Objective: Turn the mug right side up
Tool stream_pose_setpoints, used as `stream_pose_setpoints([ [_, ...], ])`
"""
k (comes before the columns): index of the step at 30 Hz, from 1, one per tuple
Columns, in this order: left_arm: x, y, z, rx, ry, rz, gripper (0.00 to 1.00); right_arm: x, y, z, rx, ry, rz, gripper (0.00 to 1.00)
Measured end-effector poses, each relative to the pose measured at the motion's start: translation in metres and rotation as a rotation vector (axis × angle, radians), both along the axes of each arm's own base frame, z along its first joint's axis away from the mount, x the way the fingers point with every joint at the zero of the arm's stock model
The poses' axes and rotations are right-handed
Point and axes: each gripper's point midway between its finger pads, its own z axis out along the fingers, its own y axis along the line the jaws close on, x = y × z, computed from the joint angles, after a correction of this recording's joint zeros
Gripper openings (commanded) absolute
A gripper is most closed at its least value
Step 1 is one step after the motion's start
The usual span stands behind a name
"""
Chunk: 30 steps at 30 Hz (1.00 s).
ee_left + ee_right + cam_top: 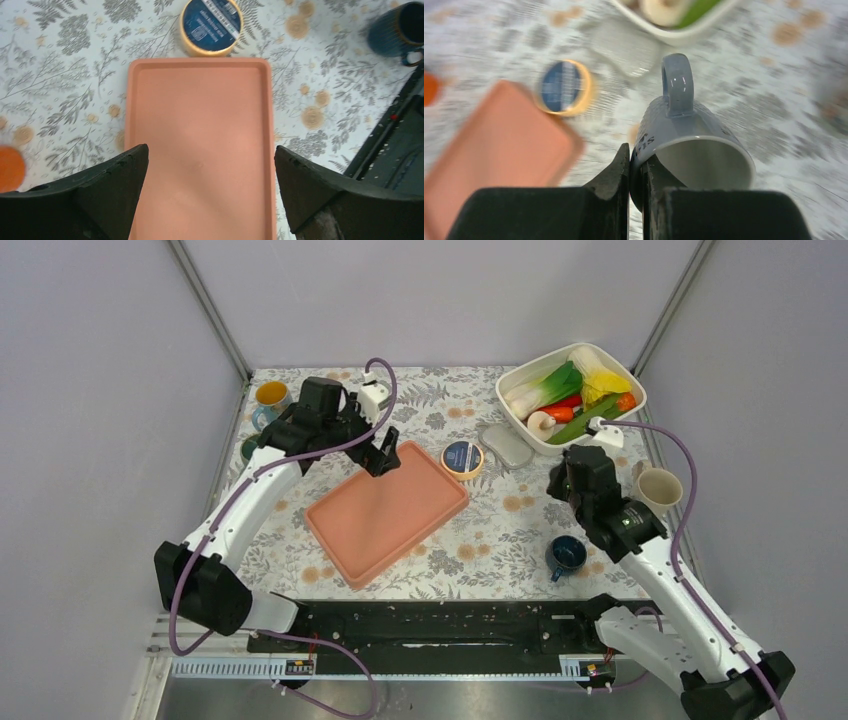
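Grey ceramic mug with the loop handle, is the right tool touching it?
Touching. The right wrist view shows the right tool shut on the grey ceramic mug, its wall pinched between both black fingers at the rim.

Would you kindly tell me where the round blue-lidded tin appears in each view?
Top external: round tin, centre, beside the pink tray's far corner.
Left wrist: top centre, just past the tray's far edge.
Right wrist: left of centre, blurred, above the tray.
Shared landmark: the pink tray.
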Motion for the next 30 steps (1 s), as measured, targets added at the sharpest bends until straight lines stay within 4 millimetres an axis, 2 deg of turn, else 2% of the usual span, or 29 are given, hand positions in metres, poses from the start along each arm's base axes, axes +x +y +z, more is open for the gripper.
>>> stream_pose_setpoints([
  [2, -0.001, 0.011, -0.008, 0.039, -0.009, 0.017, 0.99, -0.008, -0.036, -0.022, -0.077, 0.104, -0.092, 0.0],
  [5, -0.006, 0.026, -0.024, 0.087, -0.005, 0.035, 0.99, -0.022, -0.079, -0.045, -0.139, 0.232, -0.206, 0.0],
  [9, -0.011, 0.042, -0.04, 0.127, 0.011, 0.055, 0.99, -0.033, -0.123, -0.069, -0.156, 0.344, -0.34, 0.0],
  [11, -0.013, 0.049, -0.047, 0.143, 0.019, 0.064, 0.99, -0.037, -0.138, -0.086, -0.136, 0.409, -0.383, 0.0],
  [13, -0.014, 0.055, -0.052, 0.157, 0.019, 0.072, 0.99, -0.042, -0.149, -0.11, -0.113, 0.501, -0.41, 0.0],
  [15, -0.015, 0.062, -0.057, 0.169, 0.023, 0.083, 0.99, -0.046, -0.149, -0.132, -0.09, 0.581, -0.4, 0.0],
  [21, -0.017, 0.077, -0.07, 0.192, 0.043, 0.112, 0.99, -0.048, -0.143, -0.17, -0.044, 0.712, -0.354, 0.0],
  [22, -0.017, 0.078, -0.072, 0.194, 0.046, 0.115, 0.99, -0.046, -0.144, -0.171, -0.043, 0.716, -0.35, 0.03],
  [24, -0.018, 0.082, -0.076, 0.198, 0.054, 0.124, 0.99, -0.044, -0.143, -0.172, -0.041, 0.727, -0.34, 0.16],
  [27, -0.019, 0.085, -0.082, 0.201, 0.063, 0.132, 0.99, -0.043, -0.143, -0.173, -0.039, 0.73, -0.333, 0.48],
  [30, -0.018, 0.087, -0.086, 0.197, 0.061, 0.141, 0.99, -0.04, -0.142, -0.172, -0.034, 0.72, -0.323, 0.73],
])
